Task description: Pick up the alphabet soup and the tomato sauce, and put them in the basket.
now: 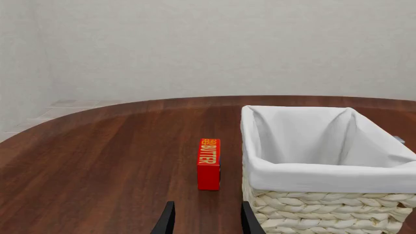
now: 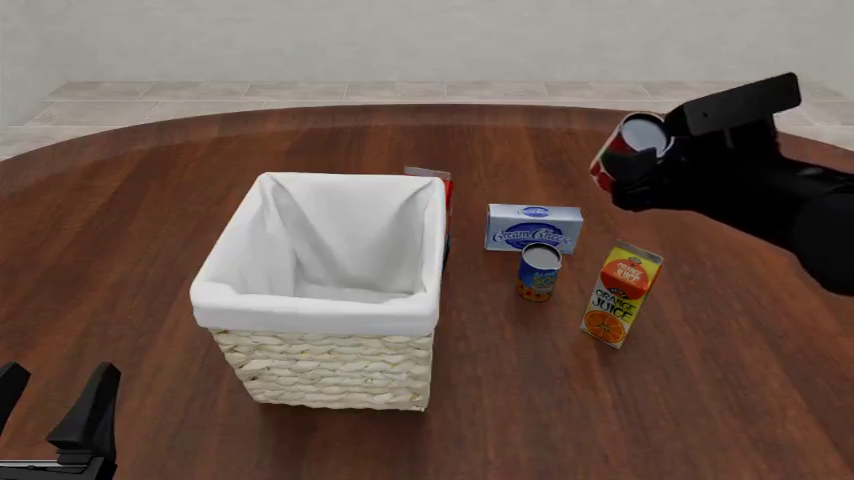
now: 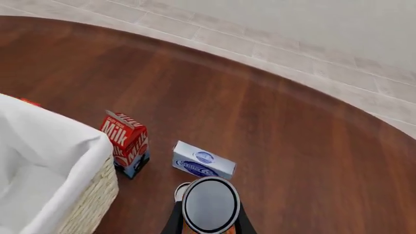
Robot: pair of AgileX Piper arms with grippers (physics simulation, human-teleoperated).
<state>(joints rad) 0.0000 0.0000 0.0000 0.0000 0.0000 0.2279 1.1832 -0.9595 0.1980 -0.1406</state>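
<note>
Left gripper (image 2: 54,412): parked low at the desk's near left corner, fingers spread with nothing between them; in its wrist view it faces a red butter box (image 1: 209,163) standing just beside the basket.
Basket (image 2: 316,308): left of the desk's centre, lining clean; its inside, as far as it shows, holds nothing.
Milk carton (image 3: 126,142): pressed close against the basket's far right corner.
Cream cheese box (image 2: 534,228): mid-desk, right of the basket.
Alphabet soup (image 2: 539,271): upright on the desk just in front of the cream cheese box, not yet collected.
Orange juice carton (image 2: 621,295): upright, right of the soup, toward the near edge.
Tomato sauce (image 2: 627,148): lifted high over the far right part of the desk, tilted.
Right gripper (image 2: 625,160): clamped around the tomato sauce.
Risk: the can is held tilted and high, so a slack grip during the carry could drop it short of the basket; a low path could knock over the juice carton or soup.
</note>
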